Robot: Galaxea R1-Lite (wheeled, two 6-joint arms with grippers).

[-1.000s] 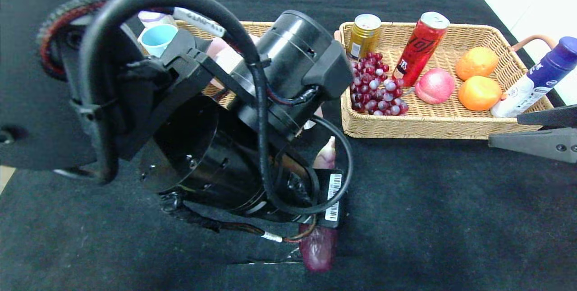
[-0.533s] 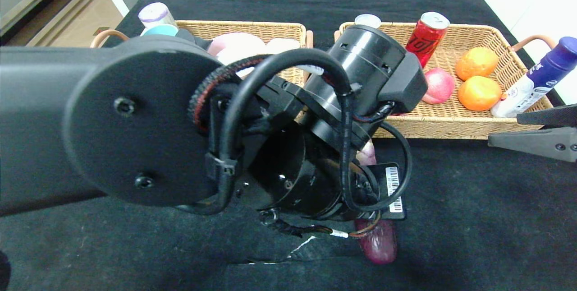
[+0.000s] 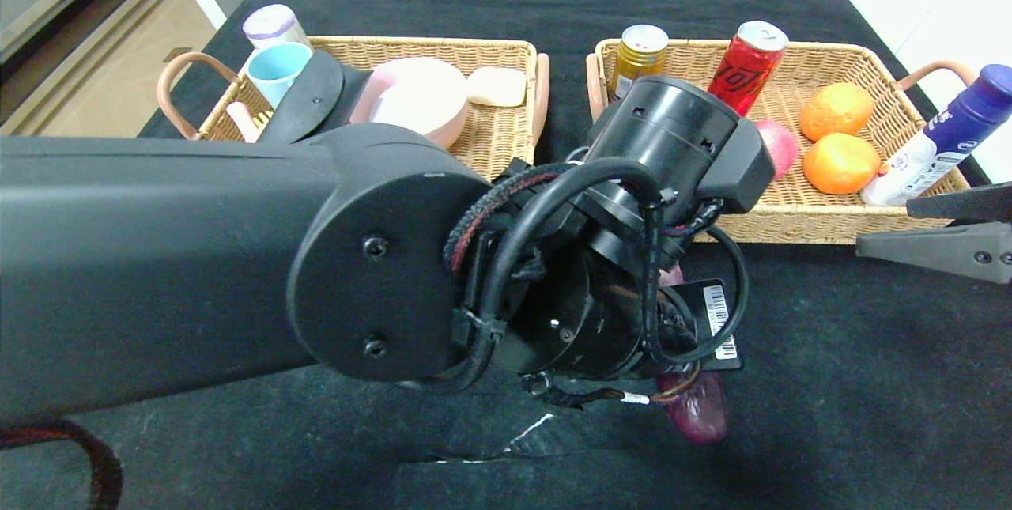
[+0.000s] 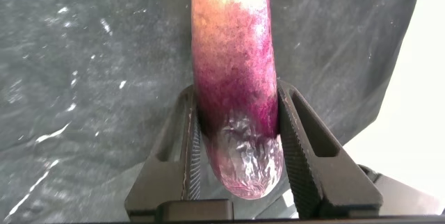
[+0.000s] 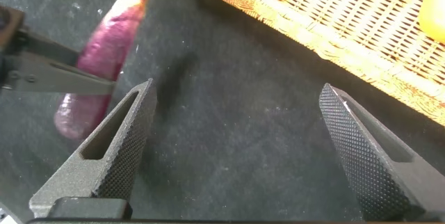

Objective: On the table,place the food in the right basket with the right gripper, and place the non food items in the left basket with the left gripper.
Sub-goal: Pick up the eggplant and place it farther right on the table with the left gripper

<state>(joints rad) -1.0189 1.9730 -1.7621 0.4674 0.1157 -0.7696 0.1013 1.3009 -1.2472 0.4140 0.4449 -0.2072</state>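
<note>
Head view: left arm (image 3: pixel 237 257) stretched across the black-clothed desk (image 3: pixel 830 383), wrist hardware hiding most of the left pincer, whose tip sits near the purple eggplant (image 3: pixel 700 415) poking out below the wrist, in front of the right basket (image 3: pixel 759 221). Inside that basket: gold can (image 3: pixel 636 51), red can (image 3: pixel 747 59), pink peach (image 3: pixel 779 150), two oranges (image 3: pixel 838 138). A blue-capped bottle (image 3: pixel 941 138) leaning against the basket's right end (inside or just beside, hard to tell). Left basket (image 3: pixel 498 142) farther back on the left, holding a pink bowl (image 3: pixel 419 99), a pale soap bar (image 3: pixel 496 86), a blue cup (image 3: pixel 277 71) and a lilac-lidded can (image 3: pixel 269 24). Right pincer (image 3: pixel 941 237) parked at the right edge, level with the right basket's near rim.

Left wrist view: left pincer (image 4: pixel 240 161) clamped on the eggplant (image 4: pixel 233 78), both ribbed pads pressed against its glossy rounded end, the rest of it reaching away over the black cloth.

Right wrist view: right pincer (image 5: pixel 240 147) spread wide, nothing between its pads, above bare black cloth. Beyond it, the eggplant (image 5: pixel 104 64) in the grip of the dark left pincer (seen only in part), and the wicker wall of the right basket (image 5: pixel 334 33) across the far corner.
</note>
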